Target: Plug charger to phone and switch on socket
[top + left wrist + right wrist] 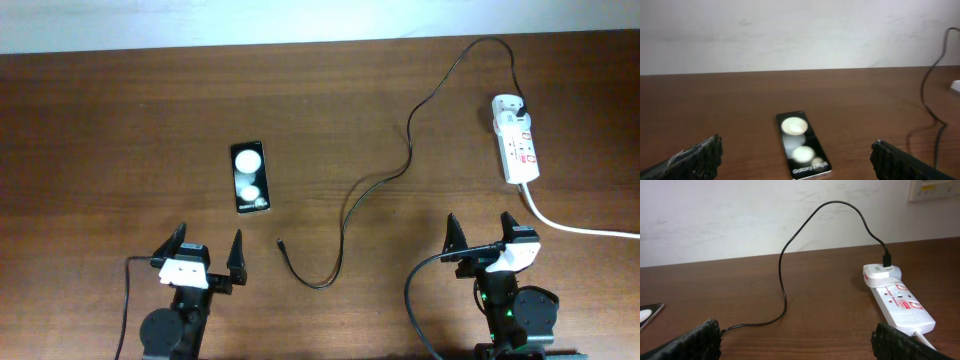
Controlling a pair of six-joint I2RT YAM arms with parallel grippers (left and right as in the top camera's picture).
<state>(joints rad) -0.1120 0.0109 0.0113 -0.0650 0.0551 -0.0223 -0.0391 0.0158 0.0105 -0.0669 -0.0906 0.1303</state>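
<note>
1. The phone (249, 177) lies flat on the wooden table (100, 130), left of centre. Its glossy face is up, with two white round reflections on it and small white lettering at the end nearer the robot.
2. The charger (410, 160) is not in the phone. Its small connector tip (280, 241) lies loose on the wood, just right of the phone's near end and a little closer to the robot, apart from the phone.
3. From that tip the thin black cable makes a hook, winds away to the far right, arcs up off the table and drops to its black plug (521, 107), which sits in the far end of the socket.
4. The socket (516, 143) is at the far right, lying lengthwise away from the robot, with red markings on its face. The switch positions are too small to read. A thick white cord (580, 228) leaves its near end and runs off the right edge.
5. The left gripper (210, 236) sits by the near edge, jaws spread wide and empty. In its wrist view the phone is straight ahead, between the fingers and untouched.
6. The right gripper (480, 220) is also at the near edge, jaws wide apart and holding nothing. The socket is ahead and to its right, and the cable is ahead to its left.
</note>
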